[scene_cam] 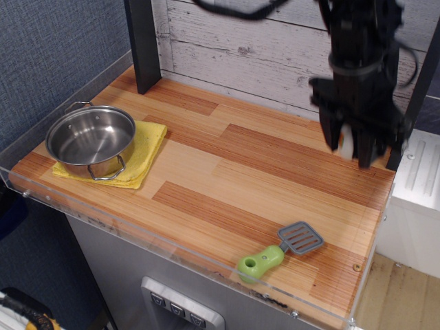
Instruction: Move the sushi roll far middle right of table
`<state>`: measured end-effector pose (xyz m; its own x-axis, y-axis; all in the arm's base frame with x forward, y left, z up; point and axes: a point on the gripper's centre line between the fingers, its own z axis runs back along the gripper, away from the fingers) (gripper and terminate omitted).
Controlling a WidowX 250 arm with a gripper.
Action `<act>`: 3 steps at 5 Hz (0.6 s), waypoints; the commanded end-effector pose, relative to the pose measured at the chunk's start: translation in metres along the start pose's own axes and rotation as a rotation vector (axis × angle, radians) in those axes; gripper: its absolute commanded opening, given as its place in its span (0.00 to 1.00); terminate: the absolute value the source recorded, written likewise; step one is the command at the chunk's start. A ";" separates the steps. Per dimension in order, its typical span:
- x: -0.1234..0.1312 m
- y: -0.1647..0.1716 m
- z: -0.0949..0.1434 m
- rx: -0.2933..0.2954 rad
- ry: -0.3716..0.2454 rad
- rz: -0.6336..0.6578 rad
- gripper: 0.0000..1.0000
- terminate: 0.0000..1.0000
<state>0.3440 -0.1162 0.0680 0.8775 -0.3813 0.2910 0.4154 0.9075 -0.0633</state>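
While clamped between the jaws of the gripper (354, 146), white face of sushi roll (347, 140) was over far right of table (261, 172), not yet released.

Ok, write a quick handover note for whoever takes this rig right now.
Gripper: shut on the sushi roll, a white patch showing between the fingers.
Position: over the far right of the table, near the back wall; I cannot tell whether the roll touches the wood.
Done: pick-up and carry.
Left: lower if still needed, release, withdraw.
Elsewhere: pot on yellow cloth at left, green spatula near front edge.
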 end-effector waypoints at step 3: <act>-0.019 -0.010 -0.042 -0.053 0.050 -0.041 0.00 0.00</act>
<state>0.3394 -0.1279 0.0119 0.8848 -0.4128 0.2160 0.4426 0.8897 -0.1125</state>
